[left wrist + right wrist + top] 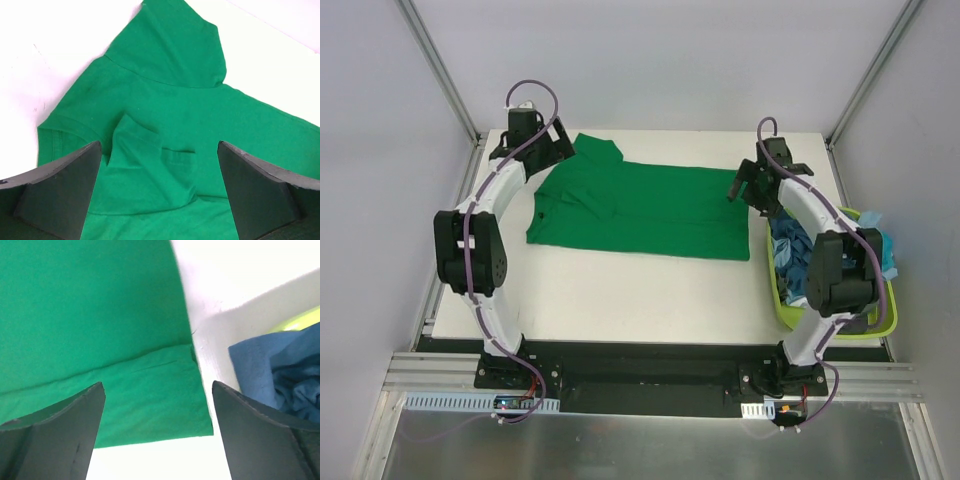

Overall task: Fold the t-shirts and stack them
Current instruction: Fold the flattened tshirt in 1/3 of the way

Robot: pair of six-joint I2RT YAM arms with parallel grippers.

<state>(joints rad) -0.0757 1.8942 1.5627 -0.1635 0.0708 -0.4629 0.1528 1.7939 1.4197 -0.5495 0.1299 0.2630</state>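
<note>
- The green shirt lay flat across the far half of the tabletop. Its collar end was towards the far-left corner and its hem end stopped just short of the basket.
- The top view showed the shirt as one long band, with a sleeve poking towards the far edge at the left.
- Only the left wrist view showed the detail at that end: a small flap of cloth was doubled over near the collar, and the sleeve seam ran above it.
- Only the right wrist view showed the hem corner closely. It was a turned-up strip lying flat, with bare tabletop between it and the basket wall.
- Blue shirts were heaped in the basket at the right edge, towards the near-right corner. A turquoise piece hung over its far rim.
- The left gripper hung over the collar end with its jaws wide and nothing between them.
- The right gripper hung over the hem corner, also spread wide and holding nothing.
- The wrist views did not show whether either gripper touched the cloth. In the top view both stood above it.
</note>
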